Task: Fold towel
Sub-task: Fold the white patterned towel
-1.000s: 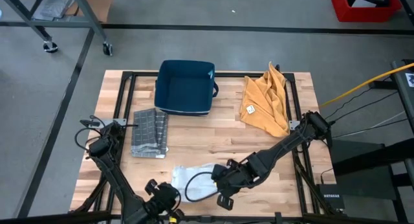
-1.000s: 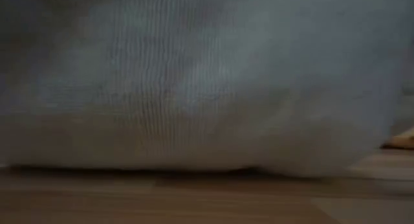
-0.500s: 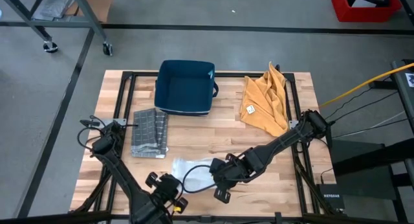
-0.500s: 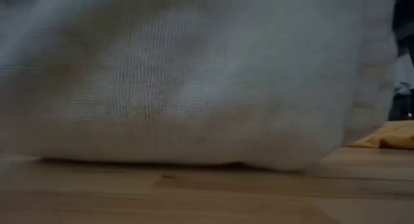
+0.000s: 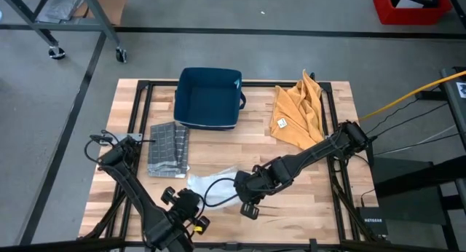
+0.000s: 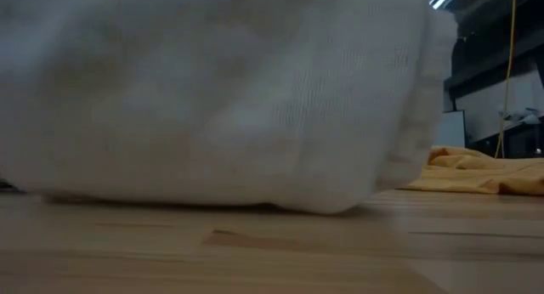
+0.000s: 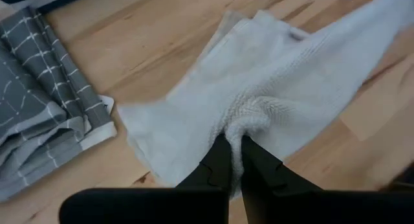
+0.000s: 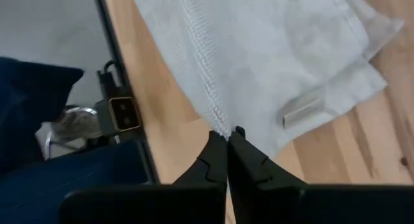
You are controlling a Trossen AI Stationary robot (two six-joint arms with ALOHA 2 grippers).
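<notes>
At the lower left of the high view, the left gripper point(image 5: 191, 210) is pinched tight on a fold of the soft white cloth towel point(image 5: 211, 188). The towel lies low in the middle of the wooden slat table point(image 5: 291, 157). Just to its right, the right gripper point(image 5: 237, 188) is closed tight on the towel's edge.

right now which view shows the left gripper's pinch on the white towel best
The left wrist view: the left gripper is shut on a bunched ridge of the white towel. The high view shows only its position, the low view only cloth, and the right wrist view the right gripper's own pinch.
</notes>
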